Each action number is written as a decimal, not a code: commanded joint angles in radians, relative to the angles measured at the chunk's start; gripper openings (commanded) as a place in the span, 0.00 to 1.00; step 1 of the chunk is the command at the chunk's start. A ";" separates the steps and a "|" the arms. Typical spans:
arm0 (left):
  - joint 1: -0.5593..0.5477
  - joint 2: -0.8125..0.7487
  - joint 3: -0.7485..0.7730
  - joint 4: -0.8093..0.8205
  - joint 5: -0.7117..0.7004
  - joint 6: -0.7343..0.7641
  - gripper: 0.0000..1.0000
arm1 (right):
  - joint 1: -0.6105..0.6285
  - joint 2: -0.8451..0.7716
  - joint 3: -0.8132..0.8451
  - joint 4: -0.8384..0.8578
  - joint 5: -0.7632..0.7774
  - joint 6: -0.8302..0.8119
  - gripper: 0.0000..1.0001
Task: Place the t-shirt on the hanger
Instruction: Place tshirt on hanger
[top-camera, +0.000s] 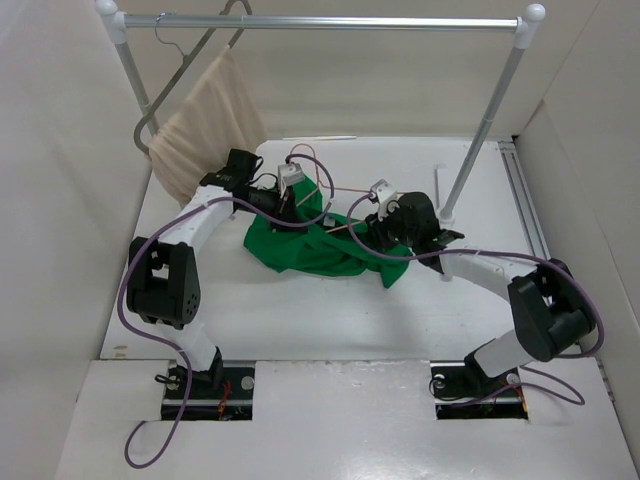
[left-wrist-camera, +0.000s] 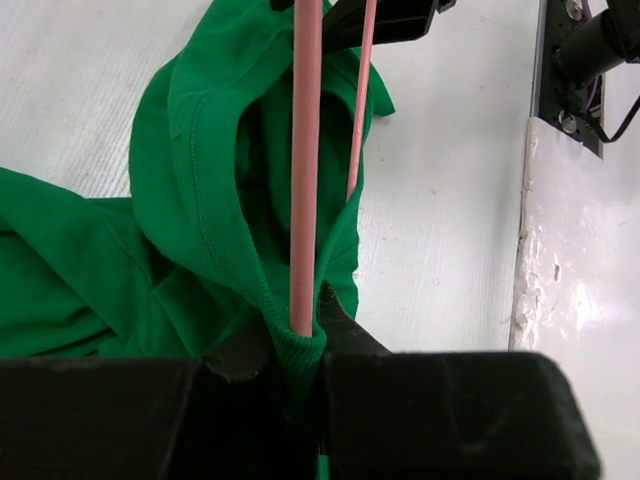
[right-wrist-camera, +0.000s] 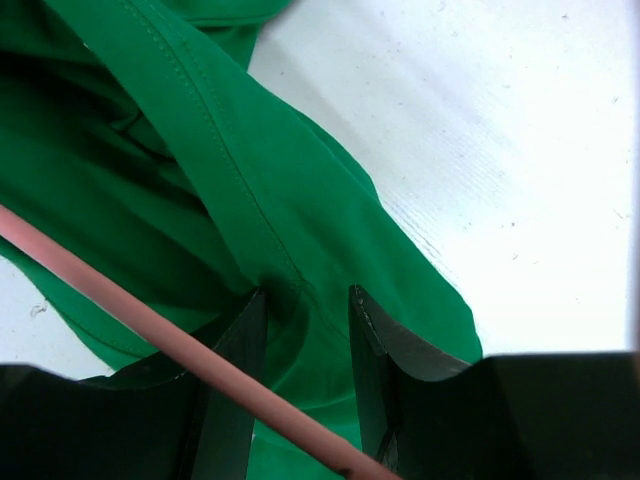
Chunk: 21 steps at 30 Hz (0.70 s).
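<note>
T-shirt (left-wrist-camera: 190, 150) edge and hanger (left-wrist-camera: 305, 150) pinched together in left jaws.

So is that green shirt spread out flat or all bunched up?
Bunched up: the t-shirt lies in a crumpled heap on the table, folds overlapping, with the hanger partly inside it.

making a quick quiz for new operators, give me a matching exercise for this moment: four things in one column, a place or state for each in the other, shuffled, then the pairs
Column one
1 t-shirt
2 hanger
3 beige cloth
4 left gripper

Column two
a draped on the grey hanger at the rail
b shut on a green hem
c crumpled in the middle of the table
d thin pink rod running through the green fabric

Pairs: 1-c, 2-d, 3-a, 4-b
</note>
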<state>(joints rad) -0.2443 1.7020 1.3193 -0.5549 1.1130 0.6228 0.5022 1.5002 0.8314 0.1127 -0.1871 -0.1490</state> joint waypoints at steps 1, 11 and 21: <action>-0.007 -0.013 0.064 0.017 0.025 -0.014 0.00 | 0.009 -0.009 0.015 0.036 -0.025 -0.029 0.28; 0.004 -0.013 0.041 0.041 -0.142 -0.014 0.00 | -0.033 -0.239 -0.058 -0.034 -0.023 -0.102 0.77; 0.013 -0.022 0.032 0.096 -0.164 -0.096 0.00 | -0.142 -0.328 -0.155 0.010 -0.299 -0.137 0.74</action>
<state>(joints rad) -0.2474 1.7027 1.3380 -0.4908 0.9905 0.5842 0.3843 1.2057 0.7010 0.0460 -0.3698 -0.2726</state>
